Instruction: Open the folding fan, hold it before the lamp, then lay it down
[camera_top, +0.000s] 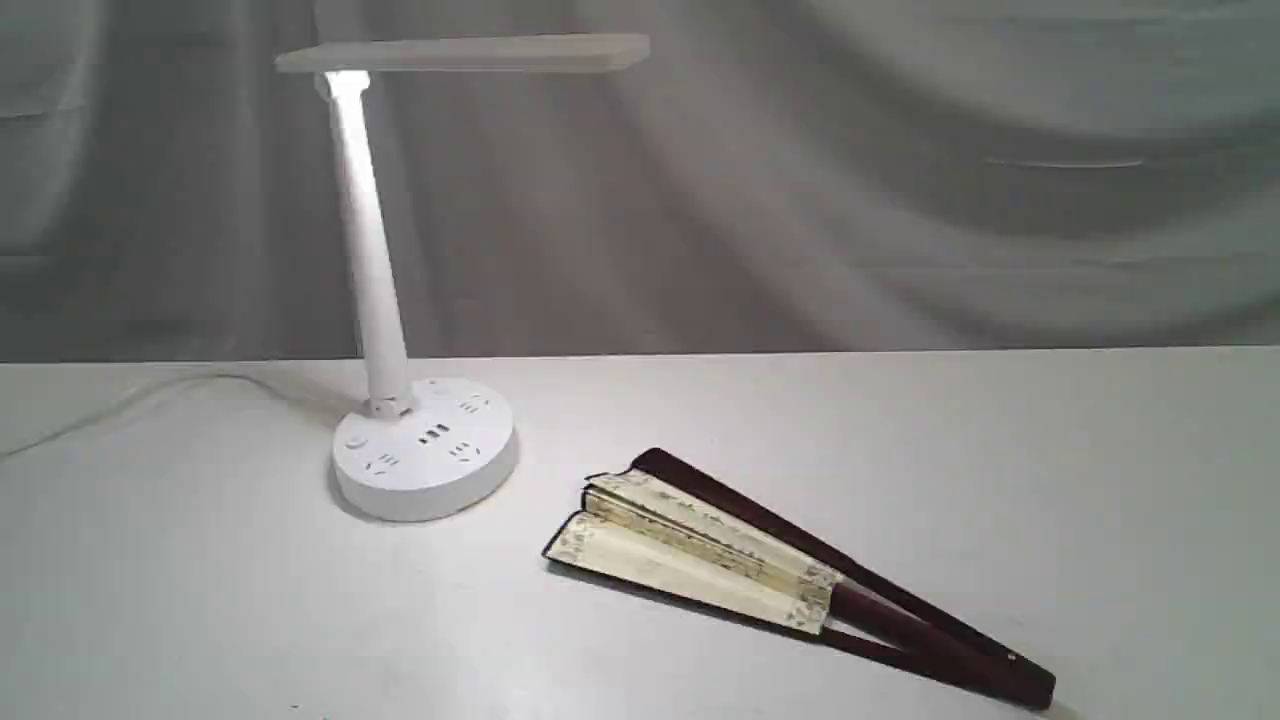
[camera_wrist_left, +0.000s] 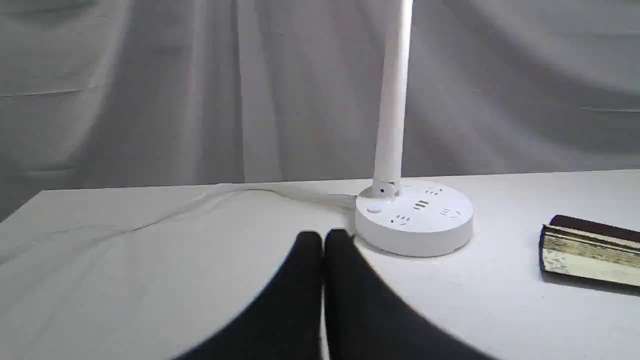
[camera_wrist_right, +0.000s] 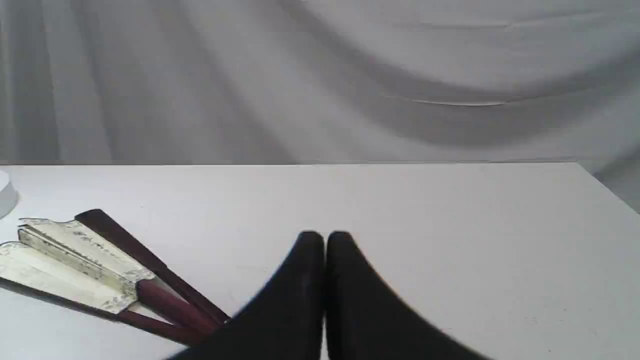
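While the fan (camera_top: 760, 570) is lying flat on the table (camera_top: 1100, 480), only slightly splayed, its long axis is running slantwise in the exterior view. The wide paper end is pointing toward the base of the lamp (camera_top: 424, 455), near it but not touching, and the dark pivot end is pointing out to the right front. Neither arm is showing in that view. The right gripper (camera_wrist_right: 325, 239) is pressing its two black fingers together on nothing, and the fan's wooden ribs are showing just beside it, on its lamp-ward side. The left gripper (camera_wrist_left: 324, 239) is likewise pinched together and empty, facing the lamp base, with only the fan's paper end showing past that base. So the right arm is looking the nearer one, and nearest the rib end. By my judgement it is needing to spread its fingers and reach lamp-ward for a rib.
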